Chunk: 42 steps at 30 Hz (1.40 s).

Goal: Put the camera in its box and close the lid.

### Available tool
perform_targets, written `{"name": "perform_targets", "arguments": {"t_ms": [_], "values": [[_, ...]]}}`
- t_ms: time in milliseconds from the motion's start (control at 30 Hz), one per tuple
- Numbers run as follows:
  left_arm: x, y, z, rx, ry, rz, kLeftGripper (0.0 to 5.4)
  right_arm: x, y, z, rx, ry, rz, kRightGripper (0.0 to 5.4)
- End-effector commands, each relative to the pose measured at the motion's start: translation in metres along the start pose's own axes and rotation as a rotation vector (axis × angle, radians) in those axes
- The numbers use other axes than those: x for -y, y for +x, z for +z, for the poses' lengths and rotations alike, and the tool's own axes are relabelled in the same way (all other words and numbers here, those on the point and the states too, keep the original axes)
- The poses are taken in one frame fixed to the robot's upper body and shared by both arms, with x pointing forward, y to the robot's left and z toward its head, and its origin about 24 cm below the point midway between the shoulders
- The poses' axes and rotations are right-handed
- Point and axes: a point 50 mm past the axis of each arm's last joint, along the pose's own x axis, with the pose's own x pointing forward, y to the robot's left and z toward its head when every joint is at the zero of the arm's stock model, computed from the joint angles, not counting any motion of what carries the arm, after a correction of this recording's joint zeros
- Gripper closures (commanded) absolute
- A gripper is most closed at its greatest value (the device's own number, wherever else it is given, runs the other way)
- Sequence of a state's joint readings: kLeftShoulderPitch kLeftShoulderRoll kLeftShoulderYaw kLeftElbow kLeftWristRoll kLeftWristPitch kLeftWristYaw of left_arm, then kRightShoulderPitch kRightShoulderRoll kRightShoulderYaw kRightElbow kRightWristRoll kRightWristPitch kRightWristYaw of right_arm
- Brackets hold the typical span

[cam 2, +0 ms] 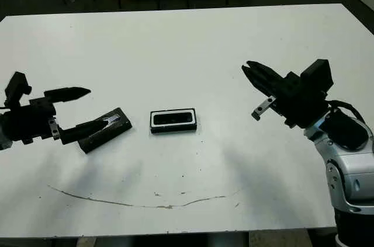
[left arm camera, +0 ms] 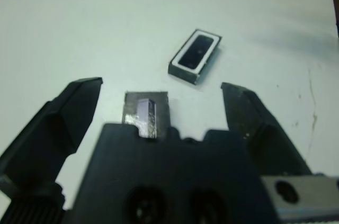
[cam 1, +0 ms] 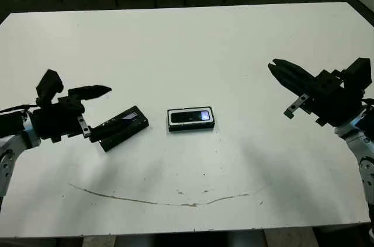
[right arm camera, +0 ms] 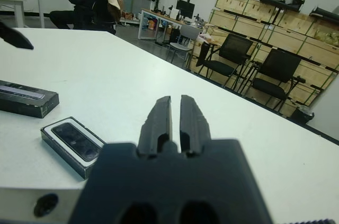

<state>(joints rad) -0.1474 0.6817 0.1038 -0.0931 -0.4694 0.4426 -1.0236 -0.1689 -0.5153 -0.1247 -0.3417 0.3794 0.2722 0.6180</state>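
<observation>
Your left gripper (cam 1: 94,111) stands with its fingers spread wide, one above the lid (cam 1: 123,127) and the lower one at or touching the lid's near end; it grips nothing yet. Your right gripper (right arm camera: 175,119) has its fingers pressed together and hangs in the air at about three o'clock from the box (cam 1: 191,119), well apart from it.

The camera (cam 1: 190,117) already lies inside the box near the table's middle, its bluish screen toward three o'clock. Camera and box run long nine to three. The lid sits just beside the box at nine o'clock, not touching it, and its long axis runs from about eight to two, so it is skewed against the box.

The likely trouble: if you close on the lid by its end only, it may pivot or slip out. If you carry it over without turning it square, it could land crooked on the rim, or shove the loose box across the table (cam 1: 187,48), since nothing braces the box.
</observation>
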Motion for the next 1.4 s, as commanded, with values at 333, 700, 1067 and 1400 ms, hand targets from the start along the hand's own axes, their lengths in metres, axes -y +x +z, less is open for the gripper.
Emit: {"name": "perform_targets", "arguments": {"t_ms": [333, 700, 1067, 1400], "values": [[-0.003, -0.004, -0.023, -0.112, -0.07, 0.036, 0.01, -0.003, -0.003, -0.006, -0.051, -0.008, -0.003, 5.4], [-0.003, -0.001, -0.032, -0.158, -0.071, 0.028, 0.01, -0.004, -0.003, -0.006, -0.036, 0.002, 0.01, 5.4], [0.003, 0.003, -0.036, -0.189, -0.051, -0.013, 0.01, -0.003, -0.003, -0.008, -0.029, 0.008, 0.018, 5.4], [0.001, 0.002, -0.049, -0.204, -0.065, 0.085, 0.01, -0.003, -0.005, -0.01, -0.032, 0.009, 0.014, 5.4]]}}
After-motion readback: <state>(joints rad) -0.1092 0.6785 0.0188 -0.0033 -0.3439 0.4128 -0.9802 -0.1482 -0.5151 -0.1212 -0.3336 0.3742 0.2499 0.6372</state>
